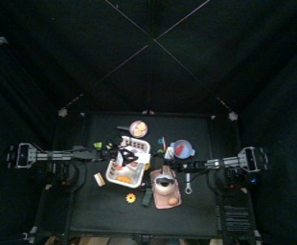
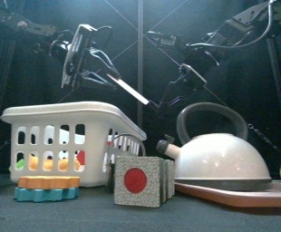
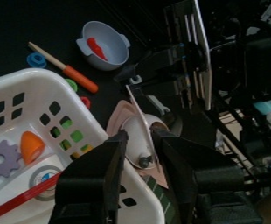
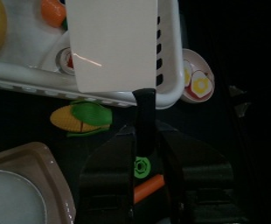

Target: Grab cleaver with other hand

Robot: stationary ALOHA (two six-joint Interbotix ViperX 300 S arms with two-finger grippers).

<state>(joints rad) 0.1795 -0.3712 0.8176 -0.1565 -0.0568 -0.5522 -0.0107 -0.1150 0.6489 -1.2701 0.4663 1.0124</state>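
- The left gripper [image 3: 141, 149] hangs in the air above the white basket [image 2: 58, 116], over its right part as seen from the front
- A pale, thin thing, which seems to be the cleaver's blade seen edge-on, lies in line with this gripper; whether the gripper is open or closed on it cannot be told
- The white basket with slotted walls stands on the table, and small coloured toys are seen through its slots
- A stack of an orange and a blue gear [image 2: 49, 188] lies on the table just in front of the basket's left end
- A cube block [image 2: 137, 181] with a red disc on its face stands just in front of the basket's right end
- The cleaver [image 4: 114, 44] is held in the air above the basket's right half, clear of its rim; its broad white blade is tilted, and its black handle points away from the basket to the right
- The right gripper [image 4: 142, 129] is above and to the right of the basket, with its fingers closed around the cleaver's black handle
- A white kettle [image 2: 222, 154] with an arched handle stands to the right of the basket, on a pale tray [image 2: 246, 195]
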